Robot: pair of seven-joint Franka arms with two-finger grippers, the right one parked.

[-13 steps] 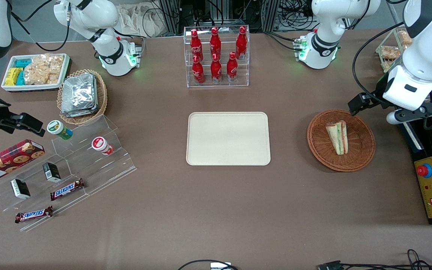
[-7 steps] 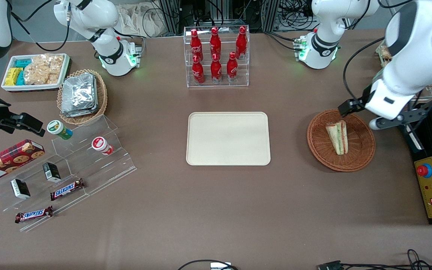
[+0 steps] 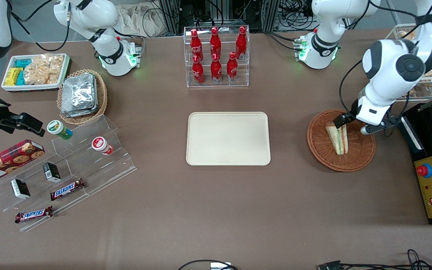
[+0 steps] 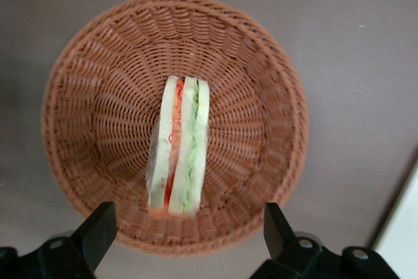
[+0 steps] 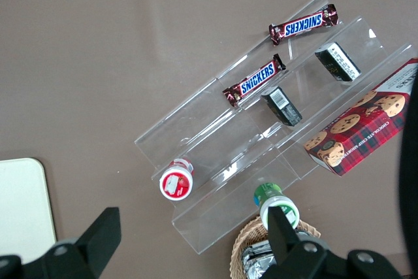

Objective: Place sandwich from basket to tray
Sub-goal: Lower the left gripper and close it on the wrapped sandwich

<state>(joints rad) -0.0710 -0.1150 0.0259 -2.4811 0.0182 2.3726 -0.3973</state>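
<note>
The sandwich (image 3: 338,138) (image 4: 179,155), a white wedge with red and green filling, lies on its edge in the middle of the round brown wicker basket (image 3: 315,144) (image 4: 78,115) toward the working arm's end of the table. My gripper (image 3: 365,126) (image 4: 188,220) hangs above the basket's rim, a little farther from the front camera than the sandwich. It is open, its fingers (image 4: 102,221) wide apart, with nothing between them. The cream tray (image 3: 228,138) lies flat and bare at the table's middle.
A clear rack of red bottles (image 3: 216,56) stands farther from the front camera than the tray. A black control box with a red button (image 3: 431,187) and a clear snack case (image 3: 422,78) sit beside the basket. An acrylic snack shelf (image 3: 69,165) lies toward the parked arm's end.
My gripper has swung in from the table's edge and come down over the basket. The sandwich and basket have not moved.
</note>
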